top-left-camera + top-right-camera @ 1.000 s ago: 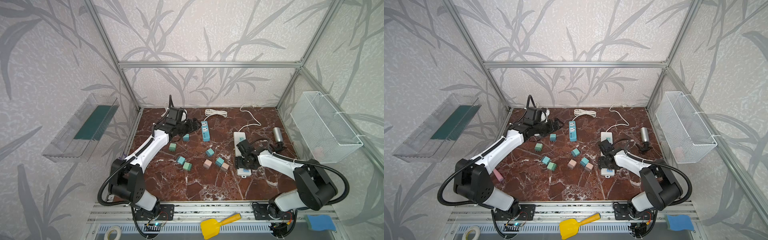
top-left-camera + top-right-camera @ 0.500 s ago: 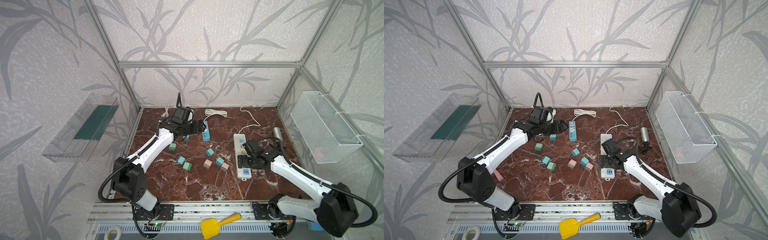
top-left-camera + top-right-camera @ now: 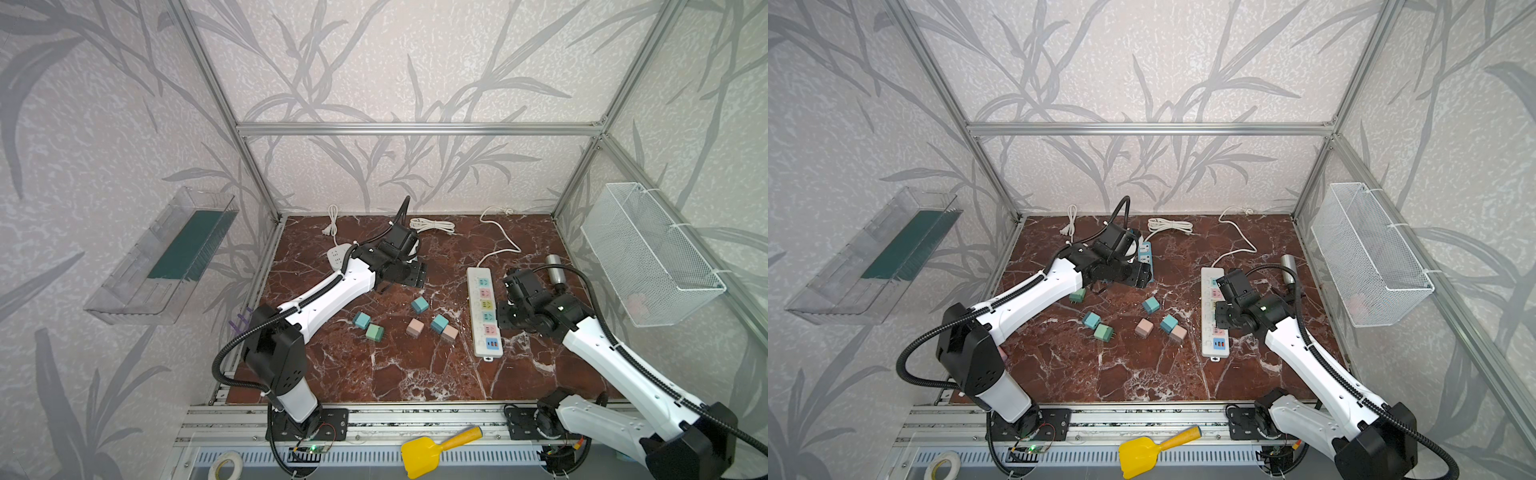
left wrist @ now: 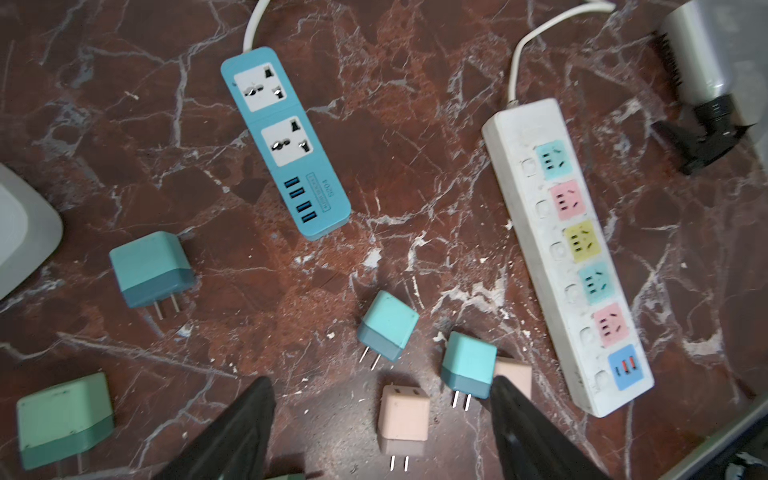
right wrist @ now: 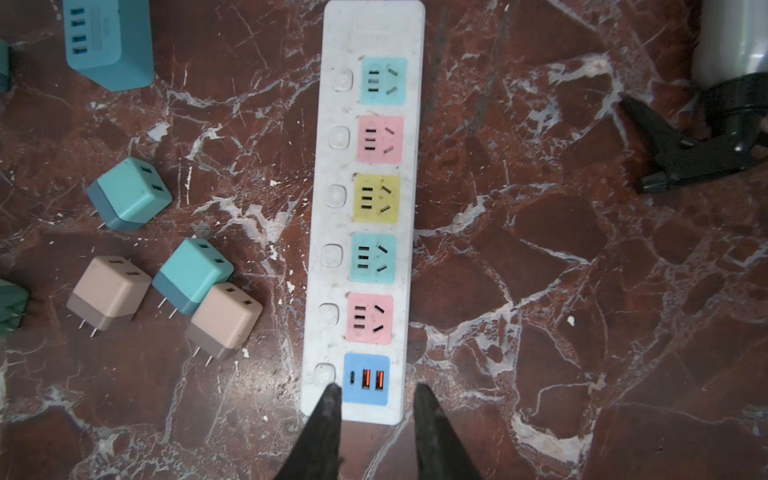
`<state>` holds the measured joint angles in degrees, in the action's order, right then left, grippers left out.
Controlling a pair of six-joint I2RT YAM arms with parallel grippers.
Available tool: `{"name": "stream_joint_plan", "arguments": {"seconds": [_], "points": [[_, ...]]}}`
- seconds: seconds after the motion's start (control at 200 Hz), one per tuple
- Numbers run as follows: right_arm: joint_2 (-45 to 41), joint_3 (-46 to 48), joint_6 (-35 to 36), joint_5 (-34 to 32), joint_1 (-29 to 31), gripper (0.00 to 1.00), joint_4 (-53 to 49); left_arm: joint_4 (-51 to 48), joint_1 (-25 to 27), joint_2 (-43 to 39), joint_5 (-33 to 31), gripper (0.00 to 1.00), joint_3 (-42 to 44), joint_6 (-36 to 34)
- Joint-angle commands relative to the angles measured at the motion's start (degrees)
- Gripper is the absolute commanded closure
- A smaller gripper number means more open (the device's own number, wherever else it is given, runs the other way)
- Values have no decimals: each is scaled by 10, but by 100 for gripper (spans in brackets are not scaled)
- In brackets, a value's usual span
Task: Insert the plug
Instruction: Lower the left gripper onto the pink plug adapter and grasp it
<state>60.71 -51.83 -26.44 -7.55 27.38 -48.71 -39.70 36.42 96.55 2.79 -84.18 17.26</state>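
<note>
Several cube plugs lie loose mid-table: teal (image 3: 419, 305), pink (image 3: 414, 327) and green (image 3: 375, 332). The white power strip (image 3: 484, 316) with coloured sockets lies lengthwise on the right. My left gripper (image 4: 382, 382) is open and hangs above the plugs (image 3: 409, 274); in the left wrist view a pink plug (image 4: 403, 415) lies on the table between its fingers, untouched. My right gripper (image 5: 376, 388) hovers over the strip's USB end (image 5: 365, 378). Its jaws stand a narrow gap apart and hold nothing. It hangs beside the strip (image 3: 509, 311) in the top left view, but overlaps it in the top right view.
A blue power strip (image 4: 286, 141) lies behind the plugs, with a coiled white cable (image 3: 432, 225) at the back. A grey cylinder with a black clamp (image 3: 555, 266) lies right of the white strip. A wire basket (image 3: 648, 253) hangs on the right wall, a clear bin (image 3: 166, 257) on the left.
My left gripper has swung right toward the table's middle. My right gripper has risen above the white strip, and its jaws have narrowed.
</note>
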Motion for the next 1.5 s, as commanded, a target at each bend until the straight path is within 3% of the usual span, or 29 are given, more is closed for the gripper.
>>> {"name": "stream_joint_plan", "arguments": {"seconds": [0.0,0.07,0.2,0.31,0.395,0.495,0.535,0.785,0.905,1.155,1.495], "points": [[-8,-17,15,58,-12,71,1,-55,3,37,-29,18,-30,-47],[-2,-20,21,66,-17,70,10,-90,3,60,-27,18,-53,-63],[16,-15,29,61,-17,57,44,-113,8,80,-38,18,-57,-73],[43,-33,29,69,-18,56,43,-110,12,91,-29,20,-49,-69],[52,-48,27,74,-19,56,39,-111,12,103,-9,29,-47,-43],[53,-57,-11,184,-14,55,38,-115,15,119,11,40,-46,-16],[50,-57,-10,209,-9,48,31,-119,17,126,20,42,-50,-10],[-27,8,5,144,-9,37,34,-155,55,154,-9,46,-49,-25],[-6,-6,18,155,-11,34,44,-149,70,141,-13,45,-19,-6],[62,-64,84,160,-22,29,37,-127,103,126,18,34,36,33],[43,-56,96,180,-60,26,45,-92,126,160,20,32,43,61]]}}
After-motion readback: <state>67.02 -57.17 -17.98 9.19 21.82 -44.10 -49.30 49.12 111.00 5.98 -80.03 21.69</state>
